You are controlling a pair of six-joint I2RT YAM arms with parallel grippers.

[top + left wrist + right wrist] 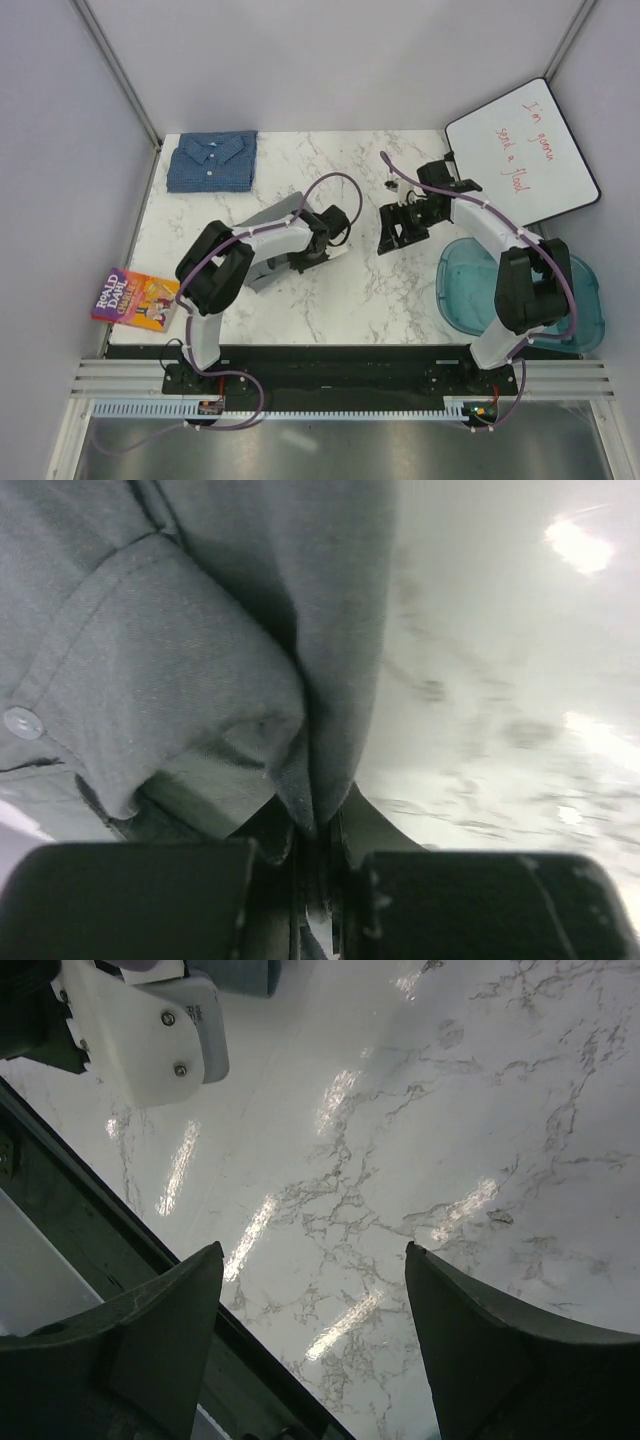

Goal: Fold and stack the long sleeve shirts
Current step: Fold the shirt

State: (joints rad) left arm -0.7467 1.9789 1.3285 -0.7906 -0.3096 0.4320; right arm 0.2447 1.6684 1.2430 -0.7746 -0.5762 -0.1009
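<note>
The blue shirt (211, 160) lies folded. Nearer than it and to its right, the left jaws clamp a fold of the grey shirt (160, 670). Farther right, the right jaws stand apart, empty. Folding the grey shirt seems the step in hand; next, that fold likely needs laying across.

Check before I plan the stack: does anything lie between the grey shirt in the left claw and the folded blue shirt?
Nothing visible: only bare table lies between the grey shirt and blue shirt; the book sits aside at the near left edge.
</note>
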